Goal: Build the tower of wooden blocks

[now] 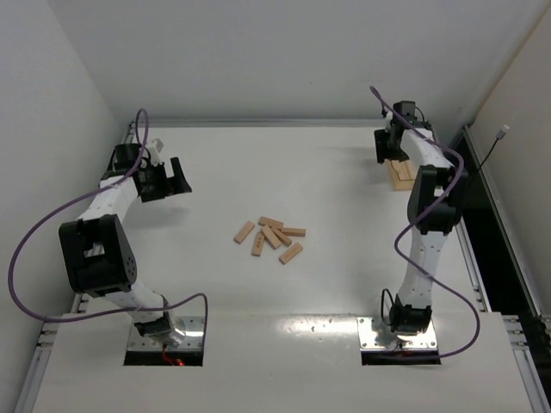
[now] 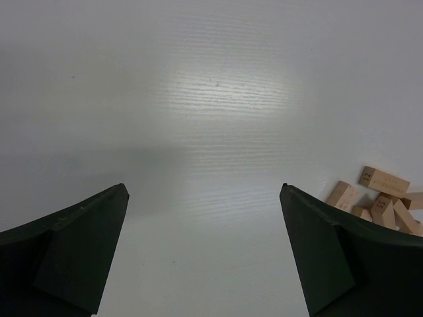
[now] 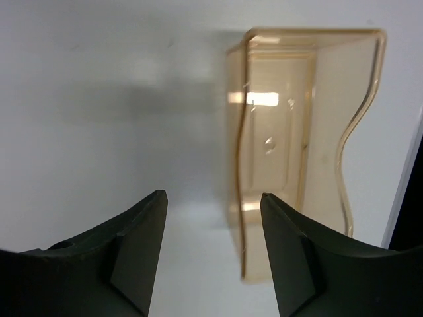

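Several light tan wood blocks [image 1: 271, 236] lie loose and flat in a small scatter at the table's middle; no tower stands. In the left wrist view they show at the right edge [image 2: 380, 197]. My left gripper [image 1: 172, 182] is open and empty, well to the left of the blocks, over bare table [image 2: 203, 188]. My right gripper [image 1: 389, 153] is open at the far right [image 3: 213, 195]. Its jaws stand either side of the near wall of the empty translucent orange-tan plastic tray [image 3: 291, 152]; whether they touch it I cannot tell.
The tray [image 1: 401, 176] sits at the far right, by a black rail [image 1: 482, 198] along the table's right edge. White walls close the back and left sides. Purple cables loop off both arms.
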You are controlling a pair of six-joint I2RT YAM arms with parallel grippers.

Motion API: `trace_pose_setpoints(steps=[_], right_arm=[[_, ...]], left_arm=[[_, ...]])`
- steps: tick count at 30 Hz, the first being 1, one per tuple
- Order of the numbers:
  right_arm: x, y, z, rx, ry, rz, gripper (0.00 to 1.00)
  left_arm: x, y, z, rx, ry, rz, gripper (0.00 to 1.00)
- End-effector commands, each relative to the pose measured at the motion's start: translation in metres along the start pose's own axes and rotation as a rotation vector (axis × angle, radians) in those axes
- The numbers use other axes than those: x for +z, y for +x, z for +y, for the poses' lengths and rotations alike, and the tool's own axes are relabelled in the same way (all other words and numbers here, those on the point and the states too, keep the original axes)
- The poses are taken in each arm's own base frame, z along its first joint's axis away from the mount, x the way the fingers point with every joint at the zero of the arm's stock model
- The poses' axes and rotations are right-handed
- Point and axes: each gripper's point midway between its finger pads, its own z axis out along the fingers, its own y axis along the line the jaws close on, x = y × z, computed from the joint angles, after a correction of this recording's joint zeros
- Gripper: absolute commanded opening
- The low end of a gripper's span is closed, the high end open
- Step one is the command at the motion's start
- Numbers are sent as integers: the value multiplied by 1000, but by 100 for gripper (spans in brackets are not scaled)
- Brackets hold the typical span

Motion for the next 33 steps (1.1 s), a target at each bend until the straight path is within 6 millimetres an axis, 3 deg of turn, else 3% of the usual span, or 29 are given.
trace_pose_setpoints(steps=[1,2,3,4,5,6,9,11,12,13,16,21,24,27,33], right_arm=[[-94,-57,39,-76,-139,-249,56],[-109,-56,60,-120,-188,-266,56],[-114,-38,83,-174,-283,-259,56],[-145,-42,94,-229,-336,-320,56],[-152,-17,123,-306,-417,-289,58],[-179,-11,146,-462,-544,-354,60],[-193,49,196,-754,-712,-287,61],[-195,83,219,-875,-773,-238,54],[-189,91,220,-933,-754,-224,49],[-183,112,223,-965,-762,-178,40],[-177,123,237,-1056,-719,-195,32],[-180,124,262,-1123,-733,-243,35],[-171,139,274,-1166,-751,-201,36],[-168,134,288,-1194,-763,-207,36],[-165,153,312,-1260,-821,-147,36]], left_arm=[[-10,-21,-9,40,9,-68,100],[-13,-23,-10,43,10,-76,100],[-11,-19,-9,39,9,-67,100],[-14,-21,-10,43,10,-76,100],[-14,-21,-10,43,10,-76,100],[-14,-21,-12,34,19,-76,100],[-14,-20,-14,35,30,-75,100],[-14,-20,-17,41,36,-72,100],[-14,-19,-19,41,45,-71,100],[-14,-19,-19,32,45,-70,100],[-15,-23,-22,36,55,-78,100],[-14,-17,-21,38,53,-62,100],[-13,-16,-24,55,60,-58,100],[-16,-16,-25,66,59,-58,100],[-16,-14,-23,71,49,-51,100]])
